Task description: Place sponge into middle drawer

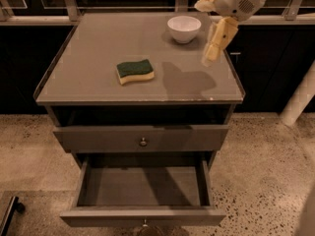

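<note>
The sponge point(135, 71), dark green on top of pale yellow foam, lies flat on the grey tabletop point(98, 48), a little left of centre. The middle drawer point(142, 187) is pulled out below and its tray holds nothing. My gripper point(202, 33) hangs above the right rear part of the tabletop, beside the white bowl, to the right of the sponge and well apart from it. Its pale yellow fingers point(217, 39) are spread open and hold nothing. It casts a shadow on the tabletop to the right of the sponge.
A white bowl point(184, 28) stands at the back right of the tabletop. The upper drawer point(142, 138) with a round knob is shut just under the top. A pale post point(299, 100) leans at the right over a speckled floor. Dark cabinets stand behind.
</note>
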Tool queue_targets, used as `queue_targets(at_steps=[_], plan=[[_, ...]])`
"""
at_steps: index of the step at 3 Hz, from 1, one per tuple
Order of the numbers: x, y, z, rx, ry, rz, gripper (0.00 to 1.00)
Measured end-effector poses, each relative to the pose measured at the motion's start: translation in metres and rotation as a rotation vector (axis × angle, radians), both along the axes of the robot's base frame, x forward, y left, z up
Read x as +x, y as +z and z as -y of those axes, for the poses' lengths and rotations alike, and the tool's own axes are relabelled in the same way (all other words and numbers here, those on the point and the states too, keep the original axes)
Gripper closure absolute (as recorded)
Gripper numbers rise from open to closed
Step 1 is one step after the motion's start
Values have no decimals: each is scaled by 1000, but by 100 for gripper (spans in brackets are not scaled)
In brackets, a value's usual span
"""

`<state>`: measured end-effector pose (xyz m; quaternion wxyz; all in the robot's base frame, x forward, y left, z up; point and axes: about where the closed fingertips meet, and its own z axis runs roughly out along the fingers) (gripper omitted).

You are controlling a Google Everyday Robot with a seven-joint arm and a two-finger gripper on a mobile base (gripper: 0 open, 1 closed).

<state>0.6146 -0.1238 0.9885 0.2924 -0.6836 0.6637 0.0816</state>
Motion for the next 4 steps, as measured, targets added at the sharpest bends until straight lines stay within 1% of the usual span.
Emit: queue_targets(at_steps=[1,2,3,4], plan=[[30,-12,-41,61,56,-11,0],[48,-33,-75,99,89,-49,0],[60,-55,-96,110,106,-88,0],[67,-75,-115,109,133,-135,0]])
